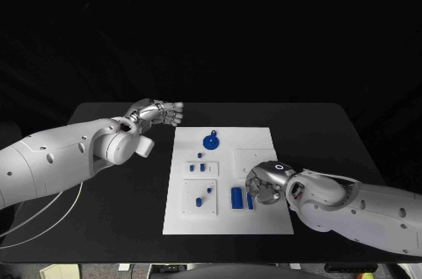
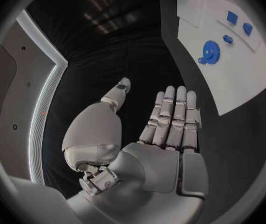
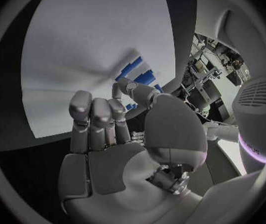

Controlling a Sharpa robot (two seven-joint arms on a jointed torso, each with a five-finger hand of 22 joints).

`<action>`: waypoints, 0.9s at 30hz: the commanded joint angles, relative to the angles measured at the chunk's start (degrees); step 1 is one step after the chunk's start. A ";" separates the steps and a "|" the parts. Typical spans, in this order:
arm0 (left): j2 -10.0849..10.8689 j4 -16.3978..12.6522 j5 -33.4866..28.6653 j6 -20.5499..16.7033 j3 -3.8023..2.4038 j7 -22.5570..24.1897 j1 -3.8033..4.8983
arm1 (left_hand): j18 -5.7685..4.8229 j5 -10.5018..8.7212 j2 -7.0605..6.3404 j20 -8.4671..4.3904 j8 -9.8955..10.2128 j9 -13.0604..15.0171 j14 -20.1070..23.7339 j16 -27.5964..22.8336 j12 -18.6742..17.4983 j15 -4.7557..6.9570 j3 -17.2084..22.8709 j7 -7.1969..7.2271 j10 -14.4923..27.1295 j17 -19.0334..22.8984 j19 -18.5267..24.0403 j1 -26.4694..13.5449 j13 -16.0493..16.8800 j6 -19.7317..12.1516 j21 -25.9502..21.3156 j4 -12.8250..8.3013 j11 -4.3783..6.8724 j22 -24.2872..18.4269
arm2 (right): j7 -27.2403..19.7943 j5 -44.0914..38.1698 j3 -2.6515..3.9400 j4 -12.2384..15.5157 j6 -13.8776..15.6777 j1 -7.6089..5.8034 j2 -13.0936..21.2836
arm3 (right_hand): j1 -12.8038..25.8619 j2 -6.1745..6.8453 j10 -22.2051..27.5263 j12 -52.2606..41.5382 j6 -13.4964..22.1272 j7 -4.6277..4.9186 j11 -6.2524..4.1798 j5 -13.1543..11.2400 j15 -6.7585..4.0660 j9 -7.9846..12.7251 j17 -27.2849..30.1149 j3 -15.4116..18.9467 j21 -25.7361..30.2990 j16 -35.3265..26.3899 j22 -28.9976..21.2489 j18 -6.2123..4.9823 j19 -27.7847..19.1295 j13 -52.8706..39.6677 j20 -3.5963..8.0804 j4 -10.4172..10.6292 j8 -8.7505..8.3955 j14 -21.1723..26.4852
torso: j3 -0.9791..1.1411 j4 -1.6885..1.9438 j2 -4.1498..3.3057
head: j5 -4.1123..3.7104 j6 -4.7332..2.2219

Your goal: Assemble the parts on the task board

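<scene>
From the head camera I see the task board [image 1: 264,138] lying in the middle of the black table [image 1: 325,126], long side running away from me. My left hand [image 1: 158,114] hovers over the bare table just beyond the board's far left corner, off the plate; in the left wrist view that hand [image 2: 164,129] is flat and empty, fingers [image 2: 170,112] straight and pressed side by side, thumb standing apart, nothing touching it. My right hand [image 1: 266,181] sits over the near right part of the board, right beside a pair of upright blue blocks [image 1: 241,198]. In the right wrist view the right hand [image 3: 117,134] has its fingers [image 3: 92,112] curled in over the palm, and the thumb reaches toward blue pieces [image 3: 139,74] just past it; I cannot tell whether it actually pinches one or only touches. On the board, a blue gear [image 1: 212,140] with a short stem lies near the far middle, and it also shows in the left wrist view [image 2: 209,51]. A small blue piece [image 1: 199,155] sits just nearer than it. Two little blue pegs [image 1: 198,167] stand in a raised white block on the left side, and another raised block nearer to me carries two more blue bits [image 1: 203,196].
</scene>
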State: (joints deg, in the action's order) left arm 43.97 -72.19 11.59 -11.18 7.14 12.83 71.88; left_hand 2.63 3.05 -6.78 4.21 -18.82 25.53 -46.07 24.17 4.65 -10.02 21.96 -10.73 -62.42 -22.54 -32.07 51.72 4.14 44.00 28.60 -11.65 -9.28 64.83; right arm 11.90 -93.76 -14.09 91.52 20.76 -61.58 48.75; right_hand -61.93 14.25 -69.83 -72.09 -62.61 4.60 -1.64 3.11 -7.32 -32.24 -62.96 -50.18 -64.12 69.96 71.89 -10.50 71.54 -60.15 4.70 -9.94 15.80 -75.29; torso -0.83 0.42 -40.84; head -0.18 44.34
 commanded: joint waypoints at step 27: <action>-6.42 12.51 -2.42 1.95 -0.34 4.05 0.44 | 0.88 -0.21 0.71 0.34 0.11 -0.25 1.43 -0.87 -0.88 -0.30 -0.55 0.37 1.04 0.26 0.68 -0.44 -0.25 -0.67 -1.03 -0.78 0.00 0.32 | -26.40 67.39 10.12 -36.91 -2.77 -5.92 -13.57 | 4.20 -5.57 14.31 12.47 8.77 3.85 3.84 9.19 3.75 2.69 6.36 9.67 13.31 -15.02 -5.79 -3.32 -14.27 7.54 -5.16 -5.69 -3.17 11.60 | -0.45 -0.75 4.01 | -1.51 -10.99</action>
State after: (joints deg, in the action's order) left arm 37.97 -60.16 10.94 -10.47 6.89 14.68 72.13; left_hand 2.77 3.05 -6.17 4.62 -18.82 25.36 -44.77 23.32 4.16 -10.20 21.57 -10.55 -61.53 -22.31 -31.65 51.72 3.98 43.46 27.67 -12.36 -9.04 65.14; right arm -9.22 -36.97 -3.88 59.53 22.51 -67.50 35.44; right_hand -57.61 9.01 -56.04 -59.68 -53.61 8.42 2.20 12.05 -3.47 -29.60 -56.55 -40.40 -50.90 54.93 66.04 -11.54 57.37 -52.51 -0.40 -15.38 12.91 -63.97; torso -1.36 -0.29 -37.86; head -1.72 34.94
